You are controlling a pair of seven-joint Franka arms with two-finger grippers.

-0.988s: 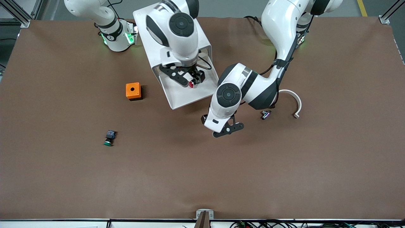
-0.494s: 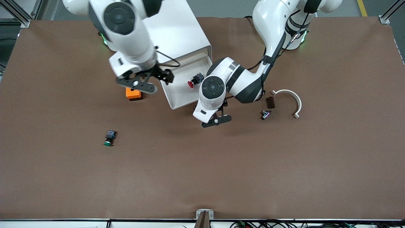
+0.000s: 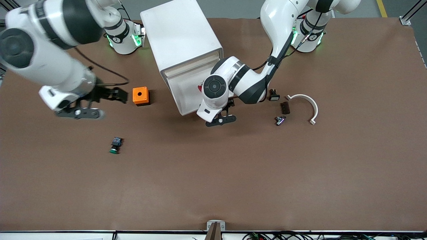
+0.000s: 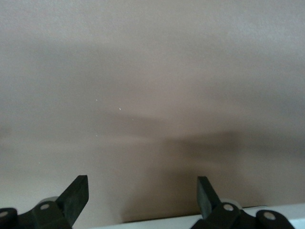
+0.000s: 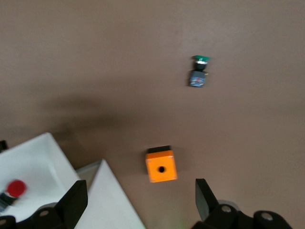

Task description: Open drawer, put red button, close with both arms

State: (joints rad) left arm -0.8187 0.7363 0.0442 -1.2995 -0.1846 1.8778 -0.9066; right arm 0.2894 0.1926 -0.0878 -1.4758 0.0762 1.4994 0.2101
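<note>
The fingers point(image 4: 76, 193) of the left gripper point(image 3: 220, 119) are spread wide and nothing is held or touched between them; they hang low over bare counter point(image 3: 233, 173), just beside the front edge of the pulled-out drawer point(image 3: 186, 95). The fingers point(image 5: 207, 195) of the right gripper point(image 3: 88, 104) are likewise spread wide and empty, raised over the counter toward the right arm's end, beside the orange box point(image 3: 140, 95) and well apart from the drawer.

The red button point(image 5: 15, 188) is seen lying in the drawer, mostly hidden under the left arm in the front view. The closing step is judged to be in hand. It is best done with both grippers brought against the drawer front, one toward each end, and pushed evenly so the tray is not skewed. The green button point(image 3: 115, 145) is left untouched.
</note>
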